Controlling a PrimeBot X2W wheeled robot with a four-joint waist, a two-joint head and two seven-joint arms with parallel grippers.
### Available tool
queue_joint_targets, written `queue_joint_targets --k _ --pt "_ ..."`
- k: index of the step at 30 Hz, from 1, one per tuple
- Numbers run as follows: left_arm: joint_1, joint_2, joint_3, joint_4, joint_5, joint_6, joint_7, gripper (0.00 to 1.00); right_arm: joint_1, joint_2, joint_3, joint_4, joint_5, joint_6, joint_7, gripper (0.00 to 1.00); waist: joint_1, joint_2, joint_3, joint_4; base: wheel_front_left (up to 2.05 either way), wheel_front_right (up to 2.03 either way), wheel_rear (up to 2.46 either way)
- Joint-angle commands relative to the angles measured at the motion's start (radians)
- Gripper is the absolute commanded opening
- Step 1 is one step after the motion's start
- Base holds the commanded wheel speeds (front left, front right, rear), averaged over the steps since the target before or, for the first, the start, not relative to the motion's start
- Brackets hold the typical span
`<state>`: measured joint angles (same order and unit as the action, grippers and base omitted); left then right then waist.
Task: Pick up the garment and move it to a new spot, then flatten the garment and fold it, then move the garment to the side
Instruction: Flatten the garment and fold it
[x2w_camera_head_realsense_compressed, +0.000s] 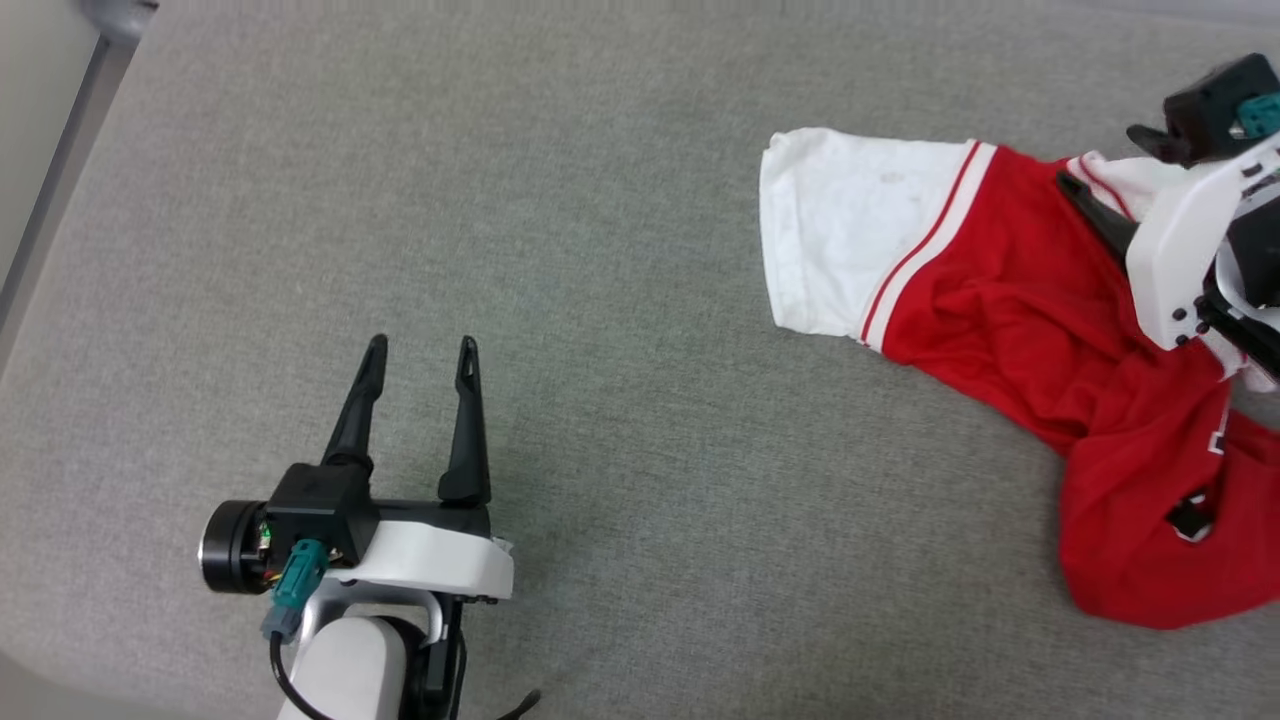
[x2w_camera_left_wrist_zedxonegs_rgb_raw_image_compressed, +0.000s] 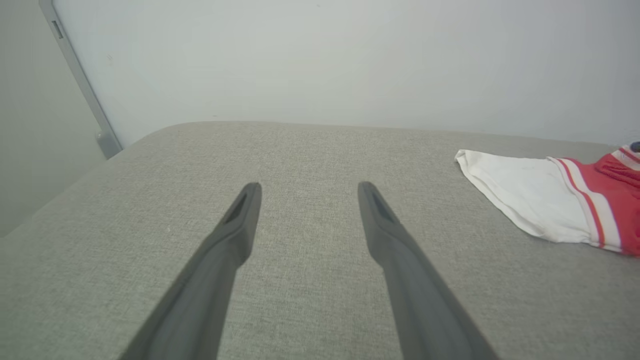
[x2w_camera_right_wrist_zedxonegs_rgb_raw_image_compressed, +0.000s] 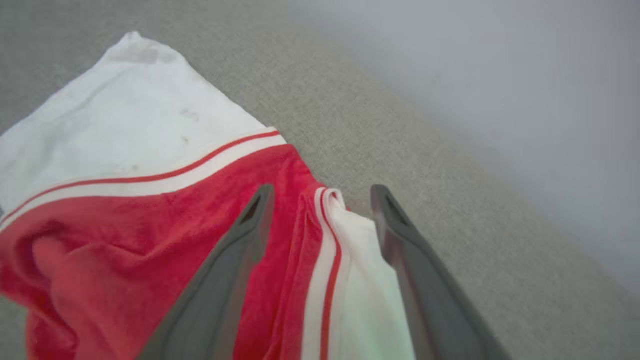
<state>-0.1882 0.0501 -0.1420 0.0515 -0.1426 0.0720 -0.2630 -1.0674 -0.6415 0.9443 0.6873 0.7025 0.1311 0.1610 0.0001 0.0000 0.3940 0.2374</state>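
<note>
— Left gripper (x2w_camera_head_realsense_compressed: 422, 342) is closest, low on the left, fingers pointing up. How do its jaws stand?
— Spread wide, with nothing between them. It is over bare grey cushion (x2w_camera_head_realsense_compressed: 620, 250), well apart from the shirt.
— Where is the shirt (x2w_camera_head_realsense_compressed: 1000, 290)?
— On the right part of the cushion, crumpled. One white sleeve (x2w_camera_head_realsense_compressed: 850, 230) lies flat and reaches left towards the middle. Striped trim marks its seam. From there the red body bunches up and trails down to the right edge of the head view.
— And the right gripper (x2w_camera_right_wrist_zedxonegs_rgb_raw_image_compressed: 323, 190)?
— Over the shirt's upper right part, jaws spread apart. A raised fold of red cloth and the other sleeve's striped trim lie between the fingers. One finger is over the red body and the other runs along white cloth beside bare cushion.
— Is it pinching anything?
— No, the gap is wide. I cannot tell whether a finger touches the cloth.
</note>
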Motion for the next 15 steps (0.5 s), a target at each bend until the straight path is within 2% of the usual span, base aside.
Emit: queue_joint_targets --k 1,8,11,15 --pt "0.015 0.0 0.013 0.0 0.013 -0.007 -0.003 1.0 0.022 -0.003 -0.018 0.006 -0.001 -0.001 -0.073 1.0 -0.0001 0.0 -0.046 -0.035 0.0 0.0 0.0" --pt "0.05 0.001 0.065 0.009 0.054 -0.043 -0.003 1.0 0.135 0.03 -0.141 0.016 -0.045 -0.001 -0.353 1.0 -0.0001 0.0 -0.14 -0.1 0.0 0.0 0.0" --pt "0.056 0.008 0.086 0.014 0.067 -0.055 -0.003 1.0 0.202 0.056 -0.23 0.004 -0.086 -0.001 -0.406 1.0 -0.0001 0.0 -0.168 -0.125 0.0 0.0 0.0" --pt "0.052 0.02 0.115 0.024 0.073 -0.075 -0.003 1.0 0.324 0.099 -0.387 -0.043 -0.167 -0.001 -0.425 1.0 -0.0001 0.0 -0.197 -0.155 0.0 0.0 0.0"
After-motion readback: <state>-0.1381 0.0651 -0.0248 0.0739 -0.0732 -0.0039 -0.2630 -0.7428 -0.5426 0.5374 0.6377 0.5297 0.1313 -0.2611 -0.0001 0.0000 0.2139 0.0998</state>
